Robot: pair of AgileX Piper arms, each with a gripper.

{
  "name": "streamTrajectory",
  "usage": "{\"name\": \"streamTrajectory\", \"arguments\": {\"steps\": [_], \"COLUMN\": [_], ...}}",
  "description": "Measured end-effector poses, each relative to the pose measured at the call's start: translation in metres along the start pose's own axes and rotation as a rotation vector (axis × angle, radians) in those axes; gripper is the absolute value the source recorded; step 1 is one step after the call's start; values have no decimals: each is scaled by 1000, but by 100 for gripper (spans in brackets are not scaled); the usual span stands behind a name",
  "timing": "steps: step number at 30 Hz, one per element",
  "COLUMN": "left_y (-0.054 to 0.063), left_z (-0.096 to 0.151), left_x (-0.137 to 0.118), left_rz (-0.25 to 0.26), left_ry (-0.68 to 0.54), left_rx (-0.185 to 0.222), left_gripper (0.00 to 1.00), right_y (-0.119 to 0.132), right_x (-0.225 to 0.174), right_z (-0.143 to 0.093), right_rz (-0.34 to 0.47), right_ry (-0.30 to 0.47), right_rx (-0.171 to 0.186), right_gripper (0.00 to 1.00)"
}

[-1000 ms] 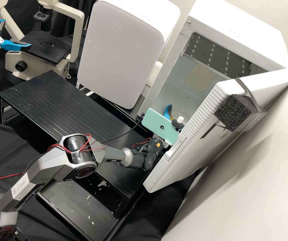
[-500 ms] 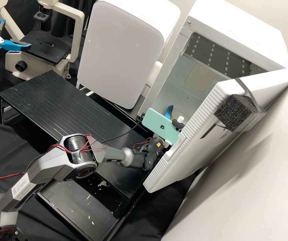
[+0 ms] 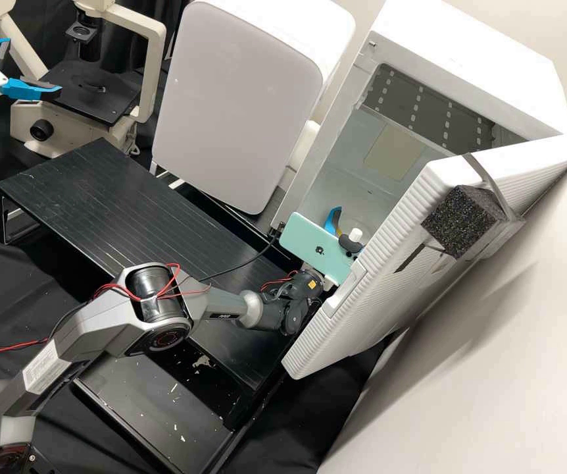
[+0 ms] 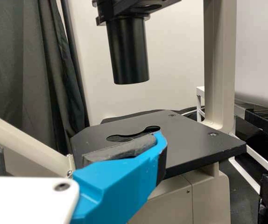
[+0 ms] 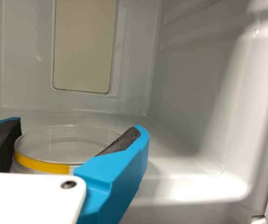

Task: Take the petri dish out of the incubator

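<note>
In the high view, my right gripper [image 3: 349,228] is inside the white incubator [image 3: 456,39], low in its chamber, partly behind the phone on its wrist. In the right wrist view a clear round petri dish [image 5: 68,142] with a yellow band lies level between the blue fingers. My right gripper [image 5: 78,127] is shut on it, dark pads against opposite sides of its rim. At the far left of the high view, my left gripper [image 3: 32,66] stands open beside the microscope stage. The left wrist view has one blue finger of my left gripper [image 4: 101,154] before that stage.
The incubator door [image 3: 375,270] hangs open close beside the right arm. A black slatted table [image 3: 112,204] lies left of the arm, with a white rounded appliance [image 3: 237,105] behind. The microscope stage [image 3: 89,92] is at upper left.
The visible blue finger of my right gripper has shifted slightly inward, narrowing around the dish; over the last half second it holds still. The left gripper has not moved.
</note>
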Motion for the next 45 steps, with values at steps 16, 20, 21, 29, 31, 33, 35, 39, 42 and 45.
{"name": "streamTrajectory", "arguments": {"steps": [16,20,21,29,31,33,35,39,42,45], "left_y": [0,0,0,0,0,0,0,0,0,0], "left_z": [0,0,0,0,0,0,0,0,0,0], "left_x": [0,0,0,0,0,0,0,0,0,0], "left_rz": [0,0,0,0,0,0,0,0,0,0], "left_ry": [0,0,0,0,0,0,0,0,0,0], "left_rx": [0,0,0,0,0,0,0,0,0,0], "left_gripper": [100,100,100,100,100,100,100,100,100,100], "right_y": [14,18,18,1,-4,-8,-13,-19,-21,-26], "right_x": [-55,-79,-85,-124,-129,-134,-136,-140,-144,-153], "right_z": [4,1,0,-17,-21,-24,-29,-32,-33,-38], "right_rz": [67,107,111,127,131,131,124,119,119,115], "right_ry": [8,21,22,67,78,95,114,124,130,129], "right_rx": [81,111,118,179,189,193,191,165,171,174], "right_gripper": [0,0,0,0,0,0,0,0,0,0]}}
